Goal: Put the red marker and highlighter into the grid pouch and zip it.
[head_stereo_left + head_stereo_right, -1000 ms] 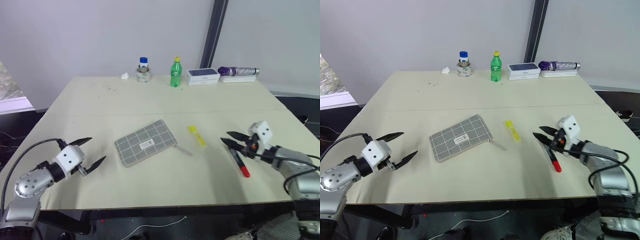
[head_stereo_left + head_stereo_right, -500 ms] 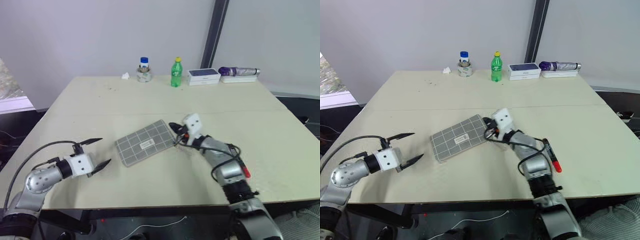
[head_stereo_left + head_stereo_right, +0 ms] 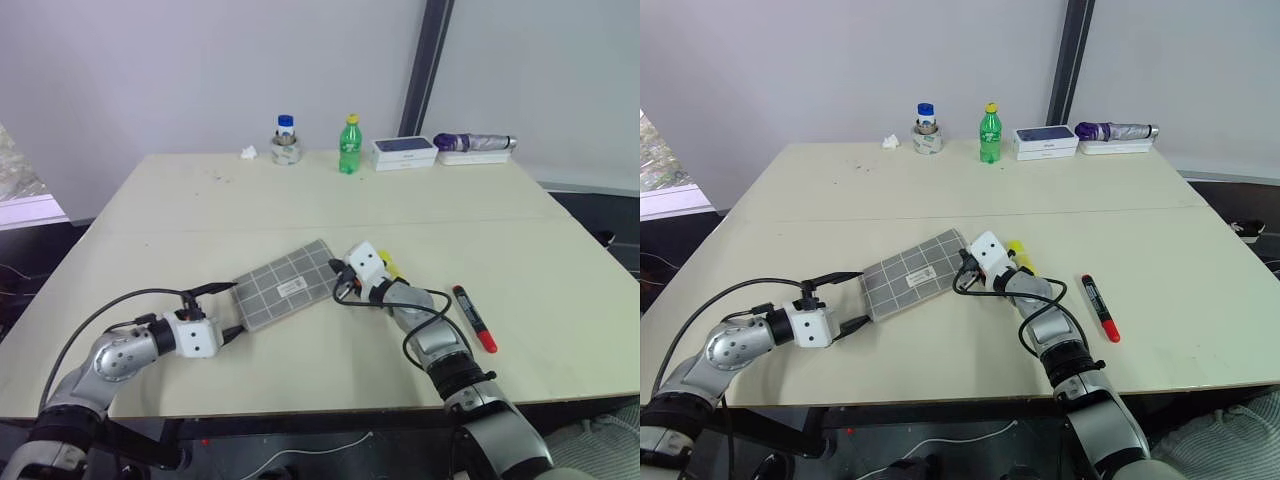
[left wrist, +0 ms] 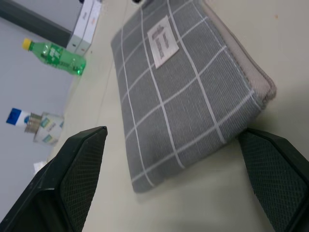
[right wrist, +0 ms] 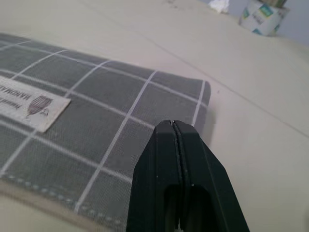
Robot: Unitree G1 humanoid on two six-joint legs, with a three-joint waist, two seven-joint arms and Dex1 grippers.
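Right hand (image 5: pixel 174 126), fingers pressed together, at grid pouch (image 3: pixel 285 290) edge.

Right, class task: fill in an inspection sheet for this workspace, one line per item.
Surface: beige table.
Job's things: grid pouch flat; highlighter behind the right wrist; red marker to the right.
Clutter: green bottle, white-and-blue box, taped jar, purple item along the far edge.
Grippers: left gripper open around the pouch's near corner; right gripper shut at its zipper end.
Cables: black leads on both arms.
Surroundings: pale wall.
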